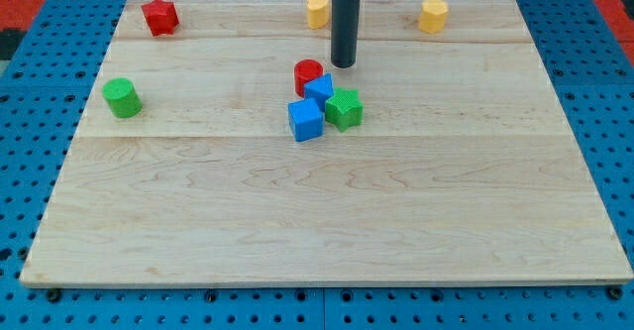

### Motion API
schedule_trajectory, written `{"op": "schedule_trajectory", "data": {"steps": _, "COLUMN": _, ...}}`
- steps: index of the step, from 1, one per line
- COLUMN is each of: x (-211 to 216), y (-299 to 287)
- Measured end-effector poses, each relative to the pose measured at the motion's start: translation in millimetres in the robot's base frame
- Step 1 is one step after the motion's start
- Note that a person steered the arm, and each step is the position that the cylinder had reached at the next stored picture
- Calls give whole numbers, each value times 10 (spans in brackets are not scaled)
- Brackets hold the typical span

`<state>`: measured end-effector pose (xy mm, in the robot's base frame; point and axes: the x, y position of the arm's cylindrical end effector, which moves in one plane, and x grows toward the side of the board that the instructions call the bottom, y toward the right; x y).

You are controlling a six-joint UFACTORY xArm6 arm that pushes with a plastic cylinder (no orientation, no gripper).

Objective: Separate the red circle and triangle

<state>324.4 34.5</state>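
Observation:
The red circle (pixel 307 72) lies near the board's middle, toward the view's top. A small blue block (pixel 320 87), which looks like the triangle, touches its lower right side. My tip (pixel 343 65) stands just to the right of the red circle and just above the small blue block, with a small gap to each. The rod rises straight up out of the view's top.
A blue cube (pixel 306 119) and a green star (pixel 344 109) sit against the same cluster below. A red star (pixel 159 17) is at the top left, a green circle (pixel 123 98) at the left, and two yellow blocks (pixel 317 10) (pixel 433 16) along the top edge of the wooden board (pixel 327 231).

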Motion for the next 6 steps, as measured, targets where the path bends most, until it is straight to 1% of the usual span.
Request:
{"op": "schedule_trajectory", "data": {"steps": 1, "x": 317, "y": -73}}
{"op": "schedule_trajectory", "data": {"steps": 2, "x": 318, "y": -189}}
{"op": "schedule_trajectory", "data": {"steps": 3, "x": 178, "y": -189}}
{"op": "schedule_trajectory", "data": {"steps": 4, "x": -108, "y": -726}}
{"op": "schedule_trajectory", "data": {"steps": 5, "x": -106, "y": -1280}}
{"op": "schedule_trajectory", "data": {"steps": 6, "x": -52, "y": -1227}}
